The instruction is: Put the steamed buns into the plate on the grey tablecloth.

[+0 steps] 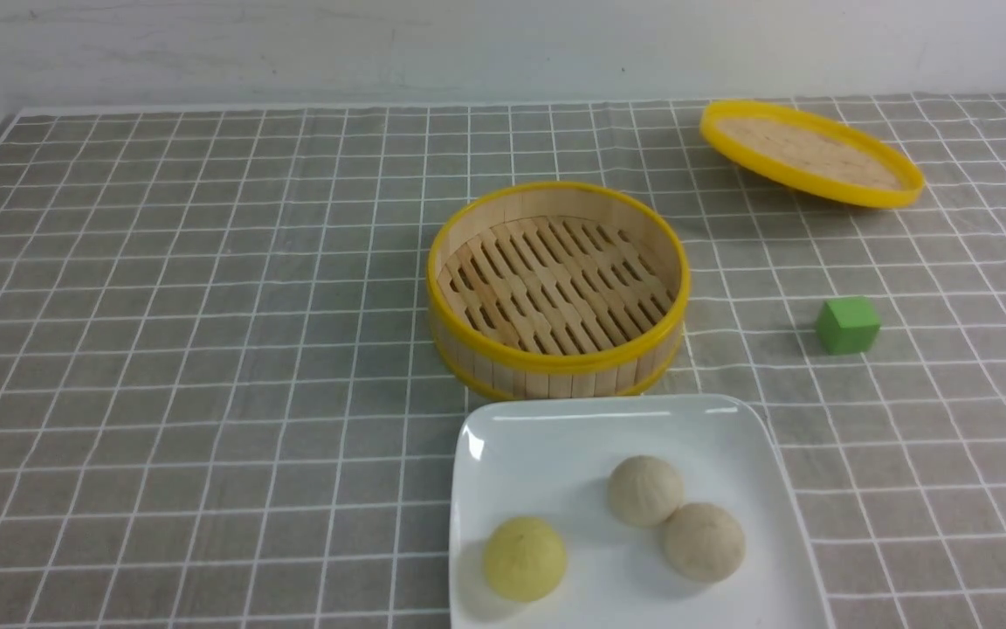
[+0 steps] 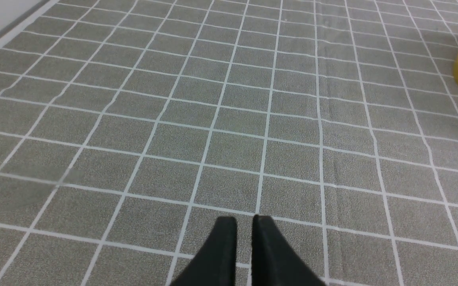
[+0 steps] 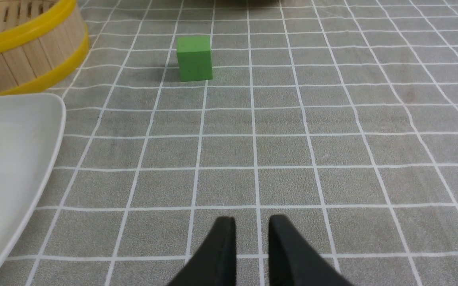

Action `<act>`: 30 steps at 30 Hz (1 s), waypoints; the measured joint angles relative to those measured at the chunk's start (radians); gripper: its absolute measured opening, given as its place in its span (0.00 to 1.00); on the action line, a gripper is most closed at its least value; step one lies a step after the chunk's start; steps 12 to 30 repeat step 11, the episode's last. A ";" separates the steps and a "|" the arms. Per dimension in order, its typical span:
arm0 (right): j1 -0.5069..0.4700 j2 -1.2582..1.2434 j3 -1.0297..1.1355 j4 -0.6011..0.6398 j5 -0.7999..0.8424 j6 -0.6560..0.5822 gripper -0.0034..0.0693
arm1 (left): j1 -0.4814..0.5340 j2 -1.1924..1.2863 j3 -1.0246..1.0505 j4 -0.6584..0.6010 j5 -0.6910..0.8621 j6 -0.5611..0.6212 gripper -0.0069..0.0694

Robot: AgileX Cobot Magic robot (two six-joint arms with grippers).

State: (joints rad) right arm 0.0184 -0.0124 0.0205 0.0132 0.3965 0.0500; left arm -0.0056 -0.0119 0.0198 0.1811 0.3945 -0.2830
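Now our left gripper (image 2: 245,222) is nearly together, the right gripper (image 3: 252,224) slightly apart, both empty; sweeping past lower-right could nudge the plate (image 1: 555,428) and roll the steamed buns (image 1: 644,490).

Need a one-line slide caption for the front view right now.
Three buns sit on the white plate in front of the empty steamer; lid and green cube lie aside.

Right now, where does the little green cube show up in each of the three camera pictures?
Front view: the green cube sits at the right, on the cloth, right of the steamer.
Left wrist view: not in it; only cloth and a bit of the steamer's edge.
Right wrist view: upper middle, beside the steamer.
Shared landmark: the yellow-rimmed steamer, seen in all three.
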 joint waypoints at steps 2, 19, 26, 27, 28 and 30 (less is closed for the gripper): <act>0.000 0.000 0.000 0.000 0.000 0.000 0.26 | 0.000 0.000 0.000 0.000 0.000 0.000 0.21; 0.000 0.000 0.000 0.000 0.000 0.000 0.26 | 0.000 0.000 0.000 0.000 0.000 0.000 0.22; 0.000 0.000 0.000 0.000 0.000 0.000 0.26 | 0.000 0.000 0.000 0.000 0.000 0.000 0.22; 0.000 0.000 0.000 0.000 0.000 0.000 0.26 | 0.000 0.000 0.000 0.000 0.000 0.000 0.22; 0.000 0.000 0.000 0.000 0.000 0.000 0.26 | 0.000 0.000 0.000 0.000 0.000 0.000 0.22; 0.000 0.000 0.000 0.000 0.000 0.000 0.26 | 0.000 0.000 0.000 0.000 0.000 0.000 0.22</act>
